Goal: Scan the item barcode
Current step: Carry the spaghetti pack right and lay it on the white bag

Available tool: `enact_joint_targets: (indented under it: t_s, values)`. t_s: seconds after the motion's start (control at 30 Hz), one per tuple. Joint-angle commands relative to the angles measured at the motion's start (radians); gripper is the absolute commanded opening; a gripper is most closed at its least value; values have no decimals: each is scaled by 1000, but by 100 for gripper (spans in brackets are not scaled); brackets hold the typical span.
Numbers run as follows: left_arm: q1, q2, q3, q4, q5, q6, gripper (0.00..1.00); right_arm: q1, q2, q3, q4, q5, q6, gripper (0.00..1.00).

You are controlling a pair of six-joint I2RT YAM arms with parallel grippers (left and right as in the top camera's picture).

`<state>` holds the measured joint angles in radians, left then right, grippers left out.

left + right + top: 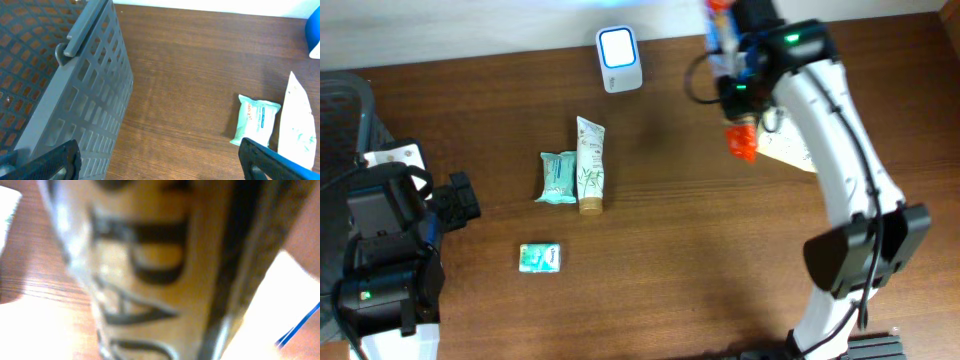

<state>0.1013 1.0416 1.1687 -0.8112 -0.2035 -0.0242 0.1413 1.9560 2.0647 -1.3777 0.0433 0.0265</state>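
Your right end effector (748, 138) is clamped on the orange-red and brown packet (785, 150), held above the far-right part of the tabletop (700, 230), well apart from the scanner (618, 58) at the far edge. Left end effector (463, 198) sits wide open near the left edge. I can't spot the barcode, so swing left, roll the packet slowly before the lit window, and pause on each face.
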Motion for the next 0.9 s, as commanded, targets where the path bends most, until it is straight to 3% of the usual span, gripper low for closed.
enact_joint_targets:
  t_s: [0.0,0.17,0.2,0.23,0.27,0.33,0.47,0.6,0.87]
  values:
    - [5,-7,12,2,-11,-10,99,-164,25,-94,-3,-122,69,4]
    - [5,-7,12,2,-11,-10,99,-375,44,-350,154,-175,84,4]
    - [5,-7,12,2,-11,-10,99,-397,44,-381,184,-175,84,10]
    - [5,-7,12,2,-11,-10,99,-426,44,-408,208,-175,84,28]
    - [5,-7,12,2,-11,-10,99,-462,44,-414,209,-175,85,66]
    - [5,-7,12,2,-11,-10,99,-507,44,-399,200,-192,87,80]
    - [5,-7,12,2,-11,-10,99,-518,43,-300,122,-322,74,81]
    - [5,-7,12,2,-11,-10,99,-368,42,-125,46,-411,0,77]
    - [5,-7,12,2,-11,-10,99,89,102,-167,327,-441,148,75]
